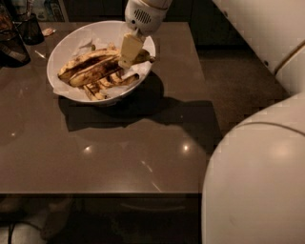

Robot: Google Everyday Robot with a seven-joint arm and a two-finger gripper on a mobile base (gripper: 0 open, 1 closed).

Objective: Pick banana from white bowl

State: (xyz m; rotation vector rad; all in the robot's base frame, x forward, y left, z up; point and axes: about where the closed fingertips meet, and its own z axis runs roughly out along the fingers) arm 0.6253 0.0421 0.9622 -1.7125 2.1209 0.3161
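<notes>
Our main worry is the fruit itself. The banana (88, 59) lies across the middle of the white bowl (64, 45), its right end at the pincer (127, 56), and it looks soft and overripe. A hold that close to one end could squash it or tear the skin, so the long body sags or drops back as it is lifted. It also lies against another banana (95, 72) just behind it, with shorter bananas (107, 83) near the front wall. A grasp that is slightly off could catch the neighbour instead or drag it along. The crumpled paper (83, 40) lining the bowl could get pinched in too and come up with the fruit. Pressing down near the right rim might also rock or slide the bowl on the smooth bench (124, 152).

The arm (259, 186) fills the right side of the view and reaches over to the far part of the bench. Its wrist (143, 13) sits above the bowl's right rim, pointing the pincer down and leftward into the bowl. We cannot tell whether the pincer is spread or pressed together, nor whether it has the banana.
</notes>
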